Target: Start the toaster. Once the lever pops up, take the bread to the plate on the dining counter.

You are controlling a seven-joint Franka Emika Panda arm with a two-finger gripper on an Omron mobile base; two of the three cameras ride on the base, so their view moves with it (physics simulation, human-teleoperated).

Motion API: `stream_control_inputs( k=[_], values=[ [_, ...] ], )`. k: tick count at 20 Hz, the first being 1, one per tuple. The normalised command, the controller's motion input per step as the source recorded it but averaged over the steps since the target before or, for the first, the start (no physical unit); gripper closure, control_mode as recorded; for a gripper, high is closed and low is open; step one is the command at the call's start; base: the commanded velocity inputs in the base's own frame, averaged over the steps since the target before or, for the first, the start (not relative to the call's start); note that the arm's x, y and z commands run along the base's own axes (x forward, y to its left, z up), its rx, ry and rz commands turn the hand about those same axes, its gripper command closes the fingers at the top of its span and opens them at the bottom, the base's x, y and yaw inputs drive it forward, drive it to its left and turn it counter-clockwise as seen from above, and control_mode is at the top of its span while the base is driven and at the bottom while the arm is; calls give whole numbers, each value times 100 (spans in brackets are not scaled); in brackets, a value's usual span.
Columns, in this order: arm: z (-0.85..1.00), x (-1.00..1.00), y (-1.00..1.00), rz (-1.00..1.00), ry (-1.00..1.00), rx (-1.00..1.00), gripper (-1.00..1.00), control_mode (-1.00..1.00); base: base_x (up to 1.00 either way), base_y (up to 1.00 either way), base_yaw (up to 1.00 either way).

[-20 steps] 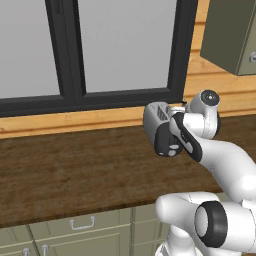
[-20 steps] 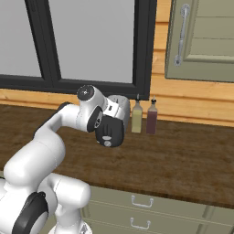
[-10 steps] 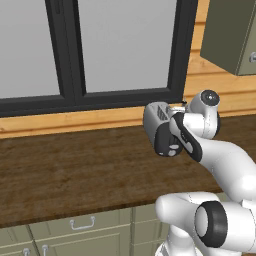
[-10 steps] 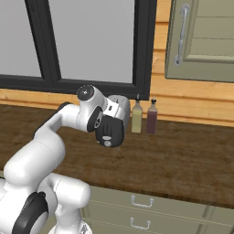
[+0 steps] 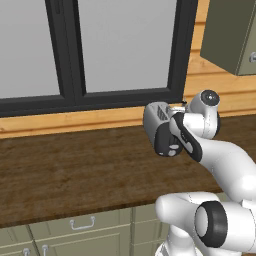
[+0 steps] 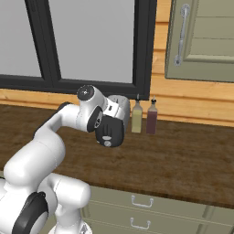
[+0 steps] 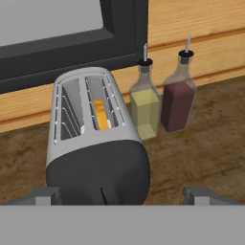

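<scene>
Left base view: the white arm bends up from the lower right and its hand hangs over the wooden counter [image 5: 75, 170], in front of the black-framed window [image 5: 115, 50]; the toaster [image 5: 156, 114] peeks out just behind the hand, and there's no writing to read anywhere

Right base view: same counter, seen from the other side; the toaster [image 6: 119, 109] sits half hidden behind the hand, with two bottles just beside it, one yellow [image 6: 136, 118], one dark red [image 6: 151, 119], neither carrying a legible label

Hand view: we look down into the toaster's two slots, and the bread [image 7: 101, 115] stands in the slot nearer the bottles, an orange-tan sliver low between the wires. The gripper [image 7: 122, 194] is spread wide, one fingertip at each bottom corner, holding nothing; the toaster's dark end sits between them and the bread lies just beyond
</scene>
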Motion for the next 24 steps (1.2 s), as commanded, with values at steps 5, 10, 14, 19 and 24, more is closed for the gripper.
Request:
stream_control_inputs(
  k=[5, 10, 14, 19, 24],
  values=[
    [0, 0, 0, 0, 0, 0, -100, -100, 0, 0, 0],
    [0, 0, 0, 0, 0, 0, -100, -100, 0, 0, 0],
    [0, 0, 0, 0, 0, 0, -100, -100, 0, 0, 0],
    [0, 0, 0, 0, 0, 0, -100, -100, 0, 0, 0],
    [0, 0, 0, 0, 0, 0, -100, -100, 0, 0, 0]
  ],
)
